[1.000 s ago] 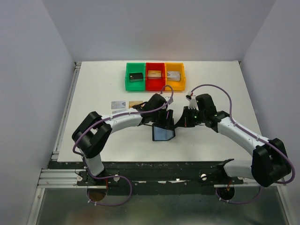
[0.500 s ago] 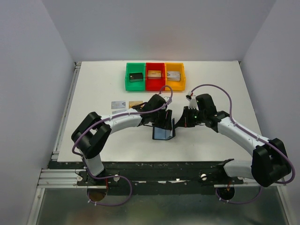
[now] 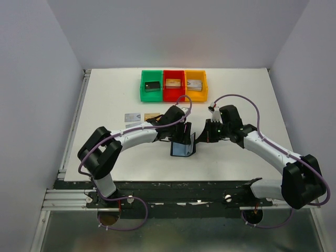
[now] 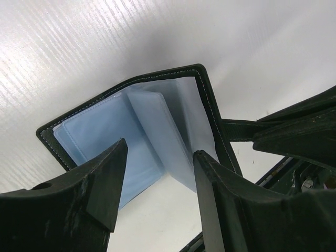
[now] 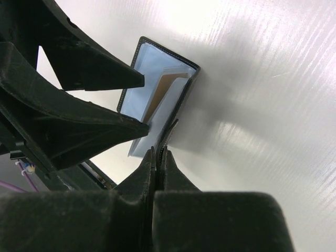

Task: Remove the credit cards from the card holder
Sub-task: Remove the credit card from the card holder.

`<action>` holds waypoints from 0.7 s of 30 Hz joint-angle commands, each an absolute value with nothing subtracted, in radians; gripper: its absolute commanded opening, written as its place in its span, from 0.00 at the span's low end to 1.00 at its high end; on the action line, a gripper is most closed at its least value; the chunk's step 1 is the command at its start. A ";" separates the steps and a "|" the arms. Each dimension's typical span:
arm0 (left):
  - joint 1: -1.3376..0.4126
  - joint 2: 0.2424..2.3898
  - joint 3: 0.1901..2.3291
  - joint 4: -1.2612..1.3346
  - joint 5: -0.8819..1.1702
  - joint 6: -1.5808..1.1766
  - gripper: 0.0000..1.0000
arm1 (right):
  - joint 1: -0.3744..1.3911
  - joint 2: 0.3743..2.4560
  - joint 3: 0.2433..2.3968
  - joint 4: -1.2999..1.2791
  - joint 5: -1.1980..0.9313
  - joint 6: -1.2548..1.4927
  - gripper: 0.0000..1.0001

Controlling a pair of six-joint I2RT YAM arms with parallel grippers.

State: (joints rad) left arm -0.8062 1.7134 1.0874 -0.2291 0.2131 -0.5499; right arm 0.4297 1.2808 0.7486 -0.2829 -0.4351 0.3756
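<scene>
On the table (image 3: pixel 105 105), right fingers (image 5: pixel 143 176) stay clamped on the card holder (image 3: pixel 182 149); spread left fingers (image 4: pixel 105 178) barely shifted.

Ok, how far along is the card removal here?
Three cards, two silver-grey cards and a tan-gold card, already lie on the table. The right gripper pinches the open card holder by its edge; the left gripper hovers open above it. At least one tan card is still in a slot.
</scene>
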 commanded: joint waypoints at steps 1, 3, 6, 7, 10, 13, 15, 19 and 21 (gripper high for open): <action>-0.811 1.672 1.075 -0.255 0.161 -0.552 0.65 | 0.425 1.289 0.739 -0.268 -0.430 0.362 0.00; -0.810 1.664 1.071 -0.258 0.152 -0.554 0.65 | 0.425 1.290 0.739 -0.270 -0.426 0.359 0.00; -0.810 1.657 1.069 -0.259 0.141 -0.554 0.66 | 0.425 1.292 0.739 -0.271 -0.426 0.360 0.00; -0.810 1.655 1.071 -0.261 0.138 -0.554 0.66 | 0.425 1.292 0.739 -0.272 -0.426 0.359 0.00; -0.810 1.658 1.071 -0.264 0.140 -0.551 0.66 | 0.425 1.295 0.741 -0.270 -0.426 0.359 0.00; -0.810 1.663 1.077 -0.270 0.141 -0.548 0.66 | 0.425 1.296 0.742 -0.272 -0.426 0.359 0.00; -0.811 1.666 1.077 -0.271 0.138 -0.546 0.66 | 0.425 1.298 0.742 -0.271 -0.429 0.357 0.00; -0.810 1.670 1.081 -0.268 0.149 -0.542 0.66 | 0.425 1.298 0.744 -0.272 -0.433 0.360 0.00; -0.811 1.675 1.091 -0.271 0.153 -0.540 0.66 | 0.425 1.299 0.744 -0.272 -0.434 0.359 0.00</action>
State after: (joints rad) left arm -0.8062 1.6829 1.0821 -0.2577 0.1650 -0.5495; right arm 0.4297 1.2884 0.7486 -0.2832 -0.4351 0.3721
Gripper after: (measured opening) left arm 0.658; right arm 0.026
